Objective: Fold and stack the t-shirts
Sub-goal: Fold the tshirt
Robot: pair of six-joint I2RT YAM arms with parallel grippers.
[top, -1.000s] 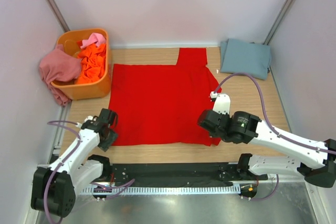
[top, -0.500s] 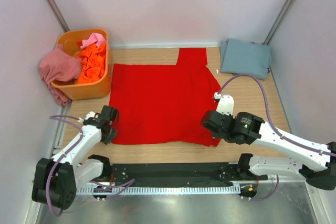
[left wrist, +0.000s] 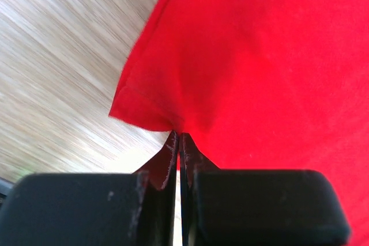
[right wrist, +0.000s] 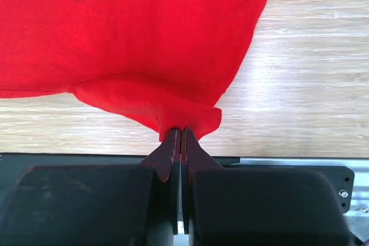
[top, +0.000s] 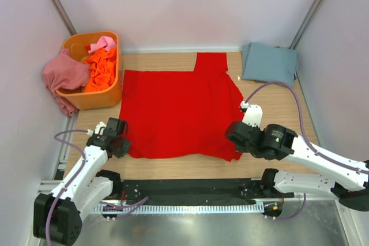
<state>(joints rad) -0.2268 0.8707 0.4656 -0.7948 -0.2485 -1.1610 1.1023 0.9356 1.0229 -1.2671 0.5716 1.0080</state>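
Clamped tight on the near corners of the red shirt (top: 179,110), with the left end effector (top: 119,144) at one and the right end effector (top: 233,135) at the other. Otherwise spread flat across the counter (top: 277,108). Left end effector just closed, right one drawn slightly outward since a second ago. Probably ready for lifting into a first fold.

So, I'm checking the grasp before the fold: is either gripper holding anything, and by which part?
Both hold the red t-shirt: the left gripper pinches its near-left corner, the right gripper its near-right corner.
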